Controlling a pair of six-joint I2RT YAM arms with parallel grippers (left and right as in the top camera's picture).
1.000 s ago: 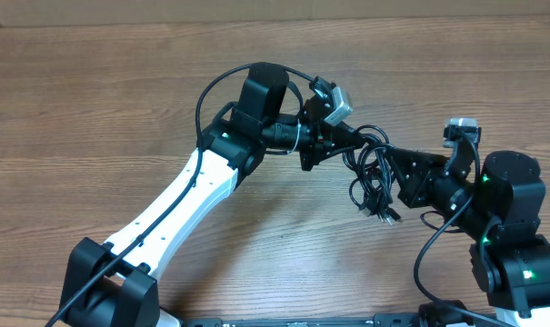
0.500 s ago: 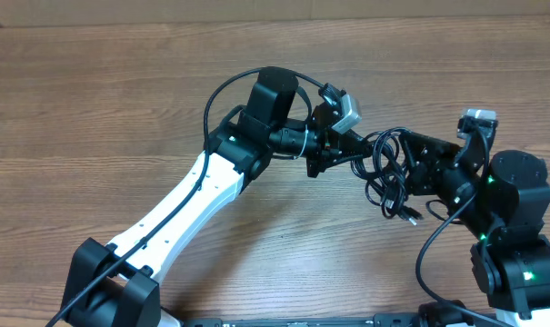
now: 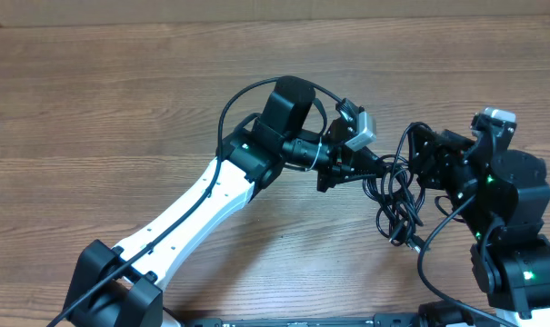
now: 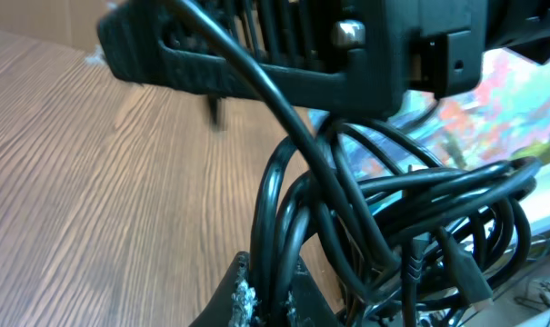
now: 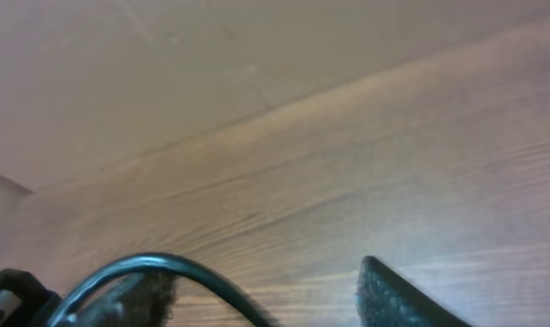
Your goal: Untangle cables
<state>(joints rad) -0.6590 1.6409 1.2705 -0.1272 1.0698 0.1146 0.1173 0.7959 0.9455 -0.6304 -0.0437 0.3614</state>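
Note:
The cables (image 3: 397, 198) are a knotted bundle of thin black cords hanging above the wooden table between the two arms, their plug ends (image 3: 409, 240) dangling at the bottom. My left gripper (image 3: 369, 169) is shut on several strands at the bundle's left. In the left wrist view the jaws (image 4: 267, 300) pinch the cables (image 4: 393, 209) side by side. My right gripper (image 3: 423, 156) stands open just right of the bundle. In the right wrist view its fingers (image 5: 393, 295) are spread wide, and one cable (image 5: 197, 272) arcs over the left finger, not pinched.
The wooden table (image 3: 120, 109) stretches out on all sides. In the left wrist view the right arm's black body (image 4: 256, 45) fills the top, close behind the bundle. The white left arm (image 3: 193, 209) runs diagonally from the bottom left.
Both arms have shifted to the right with the bundle. The right gripper, shut on the cables a second ago, has opened and let go, so the bundle hangs from the left gripper alone.

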